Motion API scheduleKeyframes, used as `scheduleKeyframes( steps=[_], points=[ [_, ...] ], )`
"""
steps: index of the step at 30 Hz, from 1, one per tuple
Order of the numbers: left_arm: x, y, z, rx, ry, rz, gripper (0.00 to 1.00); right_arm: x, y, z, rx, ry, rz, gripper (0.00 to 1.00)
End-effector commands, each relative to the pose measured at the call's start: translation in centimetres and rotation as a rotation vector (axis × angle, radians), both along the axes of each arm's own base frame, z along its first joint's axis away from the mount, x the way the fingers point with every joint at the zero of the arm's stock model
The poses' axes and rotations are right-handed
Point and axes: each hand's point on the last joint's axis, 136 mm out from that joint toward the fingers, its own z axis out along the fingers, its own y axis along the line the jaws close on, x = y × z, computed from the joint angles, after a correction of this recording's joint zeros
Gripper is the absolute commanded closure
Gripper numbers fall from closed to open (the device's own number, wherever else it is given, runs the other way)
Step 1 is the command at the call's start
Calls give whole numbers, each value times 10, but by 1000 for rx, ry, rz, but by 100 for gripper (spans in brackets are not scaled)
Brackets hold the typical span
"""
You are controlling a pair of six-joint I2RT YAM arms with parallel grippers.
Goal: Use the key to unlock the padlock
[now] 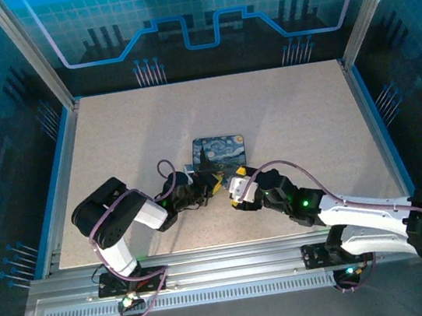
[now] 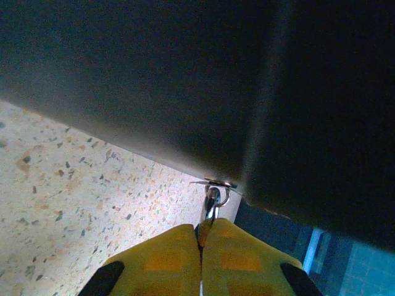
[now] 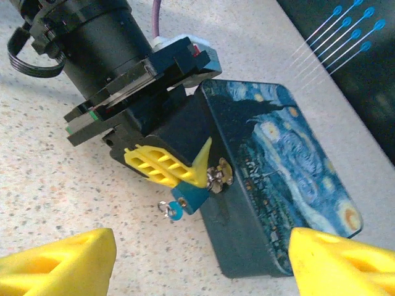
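Left hand (image 2: 200, 233) pinched shut on the padlock (image 2: 213, 203), just beyond its fingertips at the tin box (image 3: 278, 160) | right hand (image 3: 202, 251) spread wide, empty; padlock dead ahead | left nearer | key: cannot tell.

place: robot lab cell | evidence: aluminium frame (image 1: 211, 272), blue printed walls (image 1: 191, 19), speckled table (image 1: 284, 116)
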Motion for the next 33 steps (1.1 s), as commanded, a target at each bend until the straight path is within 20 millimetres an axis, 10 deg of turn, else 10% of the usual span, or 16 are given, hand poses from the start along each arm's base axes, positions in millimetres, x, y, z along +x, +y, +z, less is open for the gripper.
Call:
scheduleKeyframes(
  steps=[1,17,33],
  points=[
    [1,-5,10,-21,9,3,100,9,-1,5,-57,-124,-19,26],
    [1,-6,16,-42,43,14,100,12,26,-46,-210,-87,53,44],
    [2,-7,13,-60,56,19,100,29,35,-56,-271,-117,14,66]
  ],
)
